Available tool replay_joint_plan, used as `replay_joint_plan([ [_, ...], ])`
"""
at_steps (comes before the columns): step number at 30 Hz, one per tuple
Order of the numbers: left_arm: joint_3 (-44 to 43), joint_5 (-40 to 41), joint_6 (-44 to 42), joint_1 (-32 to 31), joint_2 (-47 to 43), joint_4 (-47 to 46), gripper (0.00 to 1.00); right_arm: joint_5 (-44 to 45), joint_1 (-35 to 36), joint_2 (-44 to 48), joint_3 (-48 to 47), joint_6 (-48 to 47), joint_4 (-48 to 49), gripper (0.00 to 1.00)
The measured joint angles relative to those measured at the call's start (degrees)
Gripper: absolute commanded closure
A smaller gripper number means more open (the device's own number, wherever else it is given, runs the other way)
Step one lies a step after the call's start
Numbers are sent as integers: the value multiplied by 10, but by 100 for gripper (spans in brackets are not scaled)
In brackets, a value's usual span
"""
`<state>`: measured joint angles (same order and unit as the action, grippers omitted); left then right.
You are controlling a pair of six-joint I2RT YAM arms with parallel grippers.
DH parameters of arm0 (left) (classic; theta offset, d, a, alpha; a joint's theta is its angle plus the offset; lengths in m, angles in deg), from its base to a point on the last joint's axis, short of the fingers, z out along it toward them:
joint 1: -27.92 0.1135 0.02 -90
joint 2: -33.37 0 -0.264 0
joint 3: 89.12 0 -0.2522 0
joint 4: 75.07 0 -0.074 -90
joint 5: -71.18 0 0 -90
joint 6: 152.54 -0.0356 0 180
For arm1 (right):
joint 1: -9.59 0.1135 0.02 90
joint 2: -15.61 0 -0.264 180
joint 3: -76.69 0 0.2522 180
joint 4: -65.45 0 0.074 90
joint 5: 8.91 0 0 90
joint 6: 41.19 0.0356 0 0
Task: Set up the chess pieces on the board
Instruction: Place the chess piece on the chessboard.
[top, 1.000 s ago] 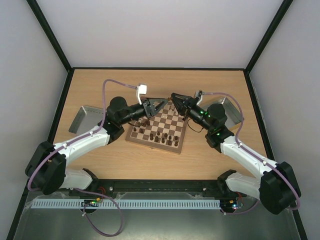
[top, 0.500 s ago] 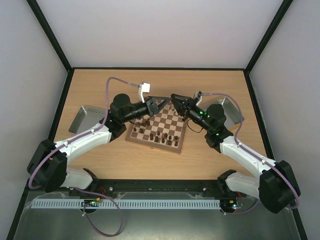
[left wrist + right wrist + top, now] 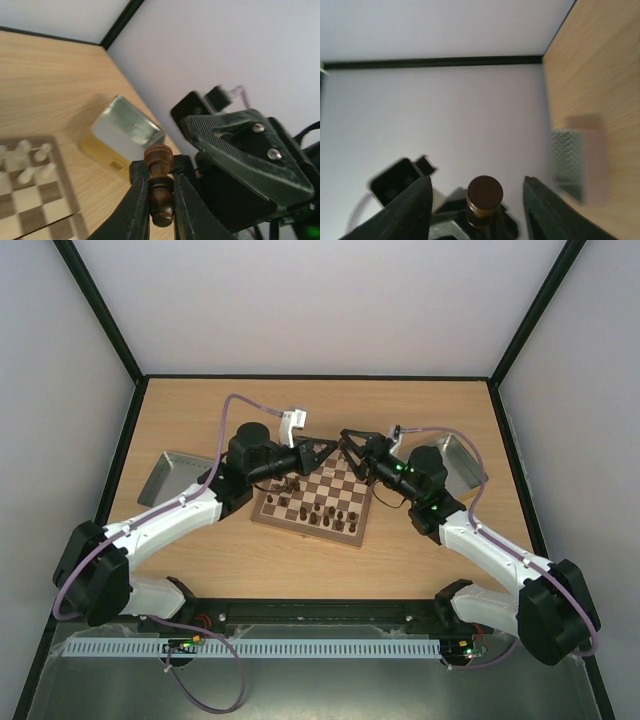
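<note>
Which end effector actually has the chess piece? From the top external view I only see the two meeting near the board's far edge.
Observer: The left wrist view shows the left end effector shut on a dark brown chess piece, with its flat base sticking out past the fingertips.
Operator: And the right one?
Observer: In the right wrist view the right end effector is open, its fingers clear on either side of that base.

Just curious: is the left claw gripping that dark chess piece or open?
Shut on it: the left gripper's fingers press the dark piece from both sides, no gap.
</note>
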<state>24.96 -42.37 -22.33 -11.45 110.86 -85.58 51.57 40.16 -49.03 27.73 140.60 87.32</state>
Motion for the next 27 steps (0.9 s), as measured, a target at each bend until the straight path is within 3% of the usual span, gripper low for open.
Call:
replay_joint_plan([
  [5, -36, 52, -67, 0, -21, 179, 96, 41, 1, 15, -30, -110, -137, 37],
  [15, -129, 167, -172, 12, -44, 594, 96, 227, 1, 78, -79, -313, -371, 36],
  [21, -161, 187, -195, 10, 0, 725, 96, 277, 1, 79, -76, -349, -417, 36],
  [27, -170, 196, -214, -4, 87, 775, 96, 301, 1, 79, -73, -368, -430, 36],
])
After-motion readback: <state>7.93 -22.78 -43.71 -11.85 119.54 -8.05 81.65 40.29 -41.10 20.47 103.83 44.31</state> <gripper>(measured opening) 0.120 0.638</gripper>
